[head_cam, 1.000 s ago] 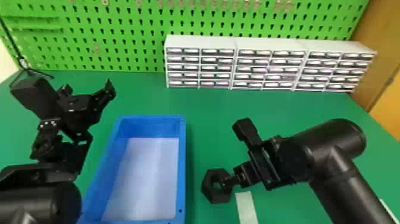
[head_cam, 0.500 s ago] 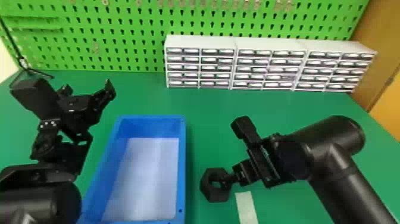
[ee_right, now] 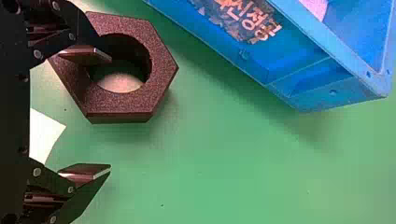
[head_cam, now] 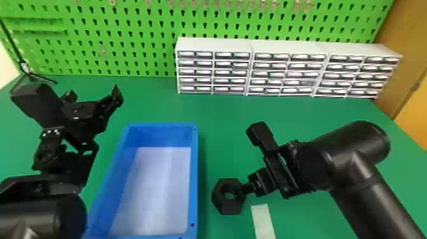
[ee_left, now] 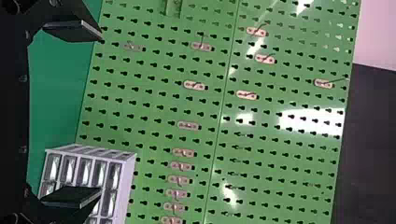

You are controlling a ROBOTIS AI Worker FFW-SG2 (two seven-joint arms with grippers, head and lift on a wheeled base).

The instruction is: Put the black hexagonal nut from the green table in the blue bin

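Toward the near edge of the bench (head_cam: 222, 114), the black hexagonal nut (head_cam: 230, 207) lay beside the blue bin (head_cam: 194, 165) in the head view. The left wrist view showed open left jaws; the right one, parted right jaws, one finger (ee_right: 86, 54) over the nut's hole, presumably to pinch its wall.

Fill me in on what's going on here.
A robot is after the black hexagonal nut, which is meant for the blue bin beside it. Its right gripper is open at the nut, one finger over the hole and the other out past the nut's side, with no grip yet. The left gripper is parked open.
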